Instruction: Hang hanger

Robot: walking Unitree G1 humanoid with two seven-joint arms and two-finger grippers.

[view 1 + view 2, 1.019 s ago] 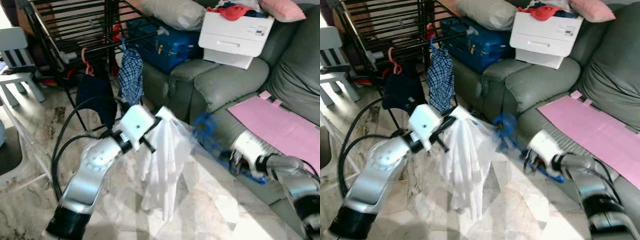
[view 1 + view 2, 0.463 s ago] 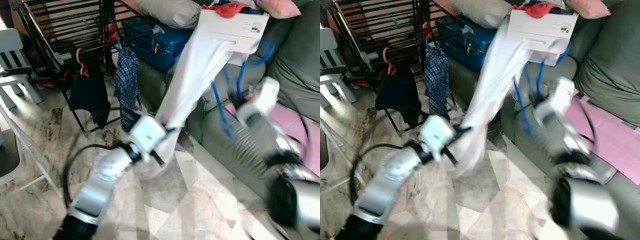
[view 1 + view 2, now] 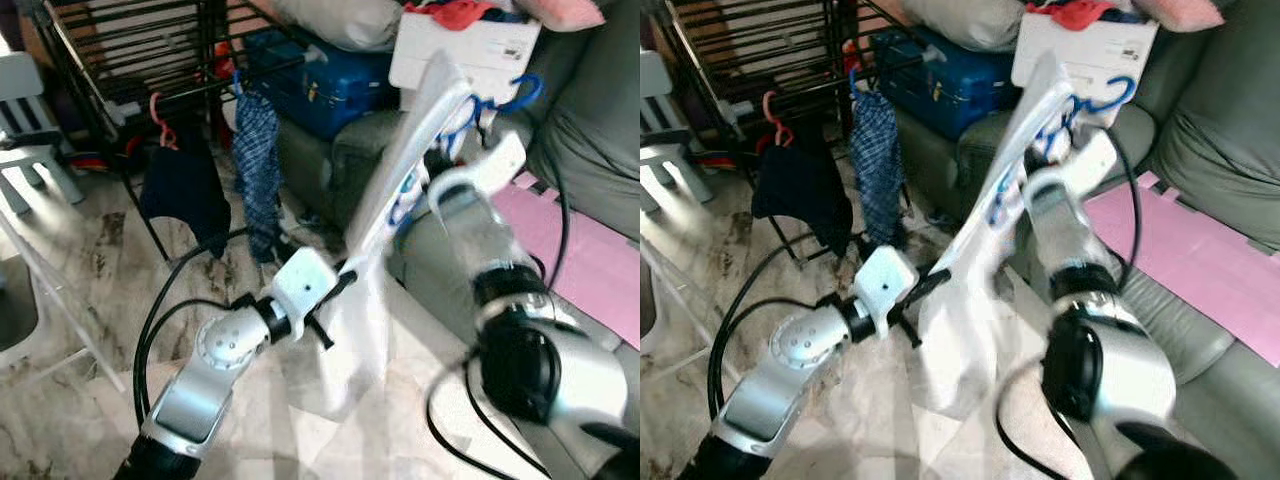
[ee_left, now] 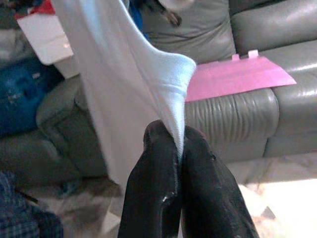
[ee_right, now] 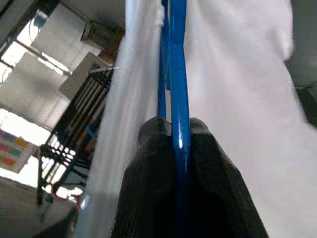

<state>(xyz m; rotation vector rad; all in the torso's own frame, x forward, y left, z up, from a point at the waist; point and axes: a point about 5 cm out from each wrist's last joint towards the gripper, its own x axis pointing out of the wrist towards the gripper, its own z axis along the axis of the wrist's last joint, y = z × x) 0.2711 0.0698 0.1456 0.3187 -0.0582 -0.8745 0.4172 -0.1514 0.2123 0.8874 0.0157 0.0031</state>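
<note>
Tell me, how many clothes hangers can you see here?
3. A blue hanger is held up in the right gripper, inside the white garment. A pink hanger and another blue one hang on the black rack. Others may be hidden.

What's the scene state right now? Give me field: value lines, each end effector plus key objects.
left end effector: shut on white garment, pinching its lower edge
right end effector: shut on blue hanger, raised in front of the sofa
white garment: stretched between both arms, hanger inside it
drying rack: ahead left; dark garment and checked garment hanging on it
sofa: right, pink sheet on the seat
</note>
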